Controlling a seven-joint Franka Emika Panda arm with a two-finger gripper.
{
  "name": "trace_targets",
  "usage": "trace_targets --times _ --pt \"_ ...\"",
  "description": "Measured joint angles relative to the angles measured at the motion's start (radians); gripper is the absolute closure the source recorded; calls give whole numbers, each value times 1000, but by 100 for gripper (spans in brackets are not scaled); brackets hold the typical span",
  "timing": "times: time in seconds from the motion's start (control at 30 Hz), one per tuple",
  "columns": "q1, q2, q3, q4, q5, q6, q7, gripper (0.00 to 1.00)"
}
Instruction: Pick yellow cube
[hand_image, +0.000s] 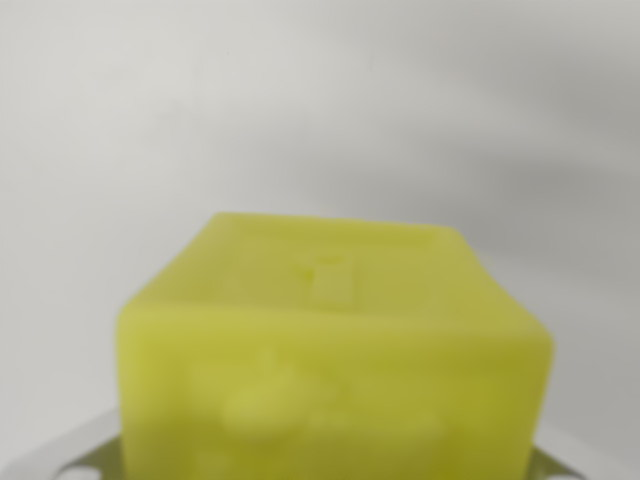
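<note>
The yellow cube (335, 360) fills the lower middle of the wrist view, very close to the camera and out of focus. I see its top face and its near face, which has faint raised marks. Grey parts of my gripper (330, 472) show only at the bottom corners, with one finger (60, 458) against the cube's left side and another at the wrist view's right. The cube sits between them and seems held. The fingertips themselves are hidden behind the cube.
Behind the cube there is only a plain, blurred white-grey surface (300, 110), with a soft diagonal shadow (540, 160) across the wrist view's upper right.
</note>
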Motion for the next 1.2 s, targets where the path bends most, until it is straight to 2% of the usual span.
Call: trace_targets --times 0.97,1.2 --pt "0 -103 0 56 6 -158 -4 100" --pt "0 -109 0 62 6 -171 -4 100"
